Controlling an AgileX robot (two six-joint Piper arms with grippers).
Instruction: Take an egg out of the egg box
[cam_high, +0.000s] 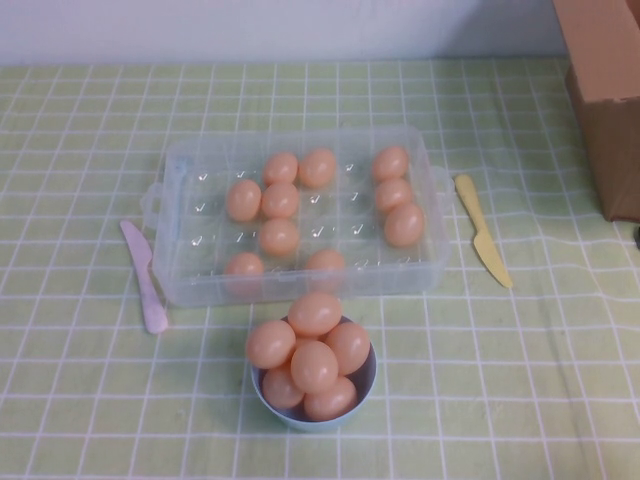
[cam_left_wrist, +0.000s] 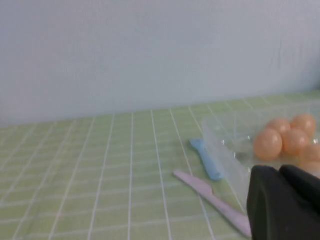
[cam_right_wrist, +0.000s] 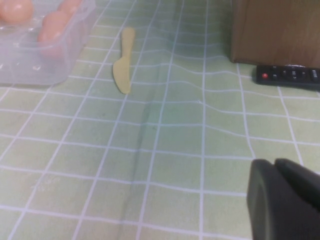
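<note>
Though apart from the egg box, left hand together at its left, right hand rightward, also together.

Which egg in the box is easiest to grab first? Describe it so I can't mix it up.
Find the clear egg box mid-table, behind the blue bowl. Look at its left half: the egg farthest left in the middle rows, with empty wells on its outer side.

Peach eggs in clear (lidless) egg box
</note>
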